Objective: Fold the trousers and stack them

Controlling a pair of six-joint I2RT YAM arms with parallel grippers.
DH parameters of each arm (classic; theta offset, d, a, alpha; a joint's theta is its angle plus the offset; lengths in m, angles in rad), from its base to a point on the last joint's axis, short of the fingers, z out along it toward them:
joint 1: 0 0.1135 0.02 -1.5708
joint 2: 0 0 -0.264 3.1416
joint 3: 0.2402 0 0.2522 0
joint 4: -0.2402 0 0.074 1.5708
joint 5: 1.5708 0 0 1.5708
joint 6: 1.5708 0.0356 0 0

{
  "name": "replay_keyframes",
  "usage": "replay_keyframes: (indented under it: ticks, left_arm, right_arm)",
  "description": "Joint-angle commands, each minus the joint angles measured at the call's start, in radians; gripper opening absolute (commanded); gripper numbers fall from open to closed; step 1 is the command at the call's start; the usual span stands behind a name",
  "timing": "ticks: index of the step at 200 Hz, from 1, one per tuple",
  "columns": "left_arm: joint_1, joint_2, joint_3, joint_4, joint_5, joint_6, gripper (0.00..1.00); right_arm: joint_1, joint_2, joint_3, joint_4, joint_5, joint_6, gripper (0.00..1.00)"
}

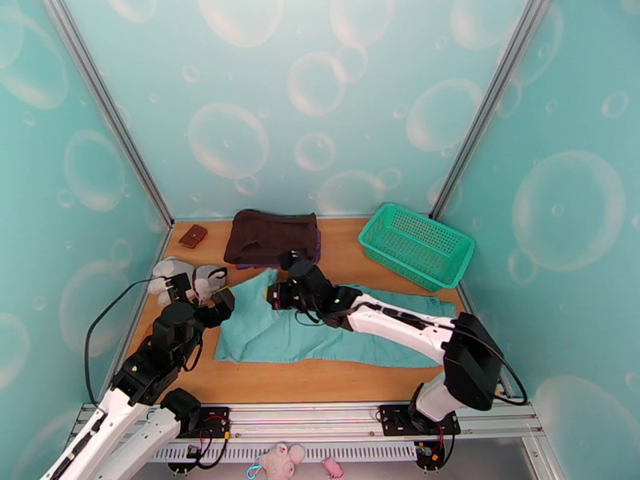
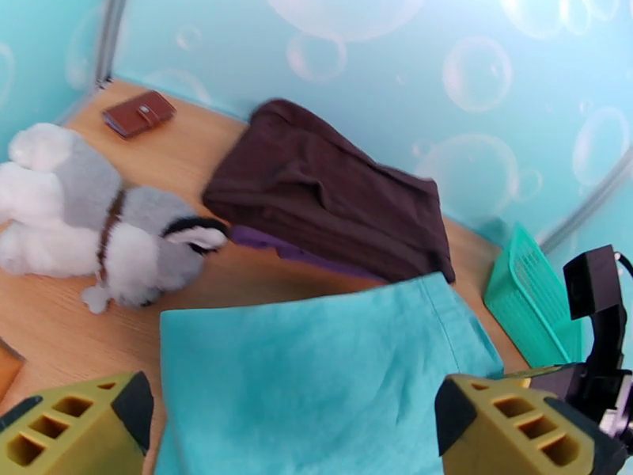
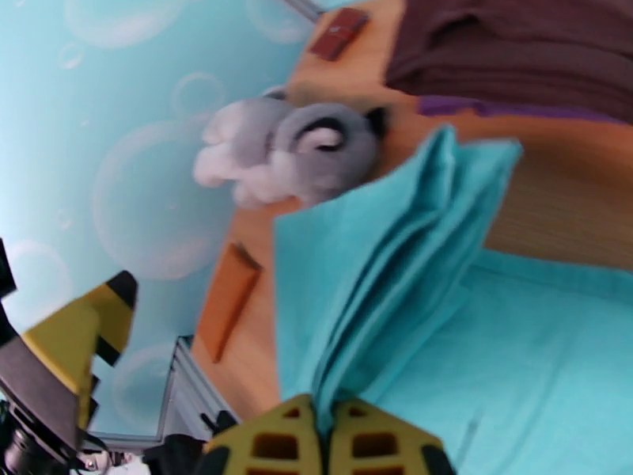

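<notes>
The teal trousers (image 1: 256,334) lie spread lengthwise across the wooden table (image 1: 320,382). My right gripper (image 1: 278,298) sits over their far left part, shut on a pinched-up fold of the cloth. In the right wrist view the fold rises from between the closed fingertips (image 3: 324,437), with more trousers (image 3: 538,350) flat beyond. My left gripper (image 1: 222,302) hovers at the trousers' left edge, open. In the left wrist view its yellow fingers (image 2: 79,429) stand wide apart over the teal cloth (image 2: 316,366), holding nothing.
A dark brown folded garment (image 1: 272,238) lies on something purple just behind the trousers. A green mesh basket (image 1: 416,246) stands at the back right. A grey-and-white plush toy (image 1: 184,278) and a brown wallet (image 1: 193,236) sit at the left. Walls enclose three sides.
</notes>
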Motion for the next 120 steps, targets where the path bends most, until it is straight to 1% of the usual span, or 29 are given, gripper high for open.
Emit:
replay_keyframes:
  ticks: [1,15,26,45,57,75,105,120]
  left_arm:
    - [0.007,0.090,-0.021,0.068,0.204,0.046,0.99]
    - [0.008,0.144,-0.019,0.084,0.248,0.045,0.99]
    - [0.009,0.183,-0.017,0.079,0.254,0.039,0.99]
    - [0.009,0.259,-0.014,0.053,0.244,0.036,0.99]
    - [0.009,0.296,-0.026,0.064,0.264,0.034,0.99]
    - [0.010,0.350,-0.037,0.073,0.303,0.017,0.99]
    - [0.010,0.436,-0.064,0.068,0.286,-0.049,0.99]
    - [0.008,0.491,-0.098,0.090,0.287,-0.082,0.99]
  right_arm:
    - [-0.039,-0.128,-0.137,0.060,0.029,0.032,0.00]
    - [-0.069,-0.186,-0.249,0.070,0.035,0.047,0.00]
    - [-0.096,-0.223,-0.326,0.078,0.033,0.051,0.00]
    - [-0.137,-0.273,-0.404,0.087,0.055,0.045,0.00]
    - [-0.164,-0.294,-0.436,0.098,0.059,0.032,0.00]
    - [-0.194,-0.305,-0.451,0.100,0.055,0.002,0.01]
    - [-0.189,-0.276,-0.390,0.112,0.019,-0.078,0.02]
    - [-0.178,-0.256,-0.345,0.071,0.032,-0.094,0.04]
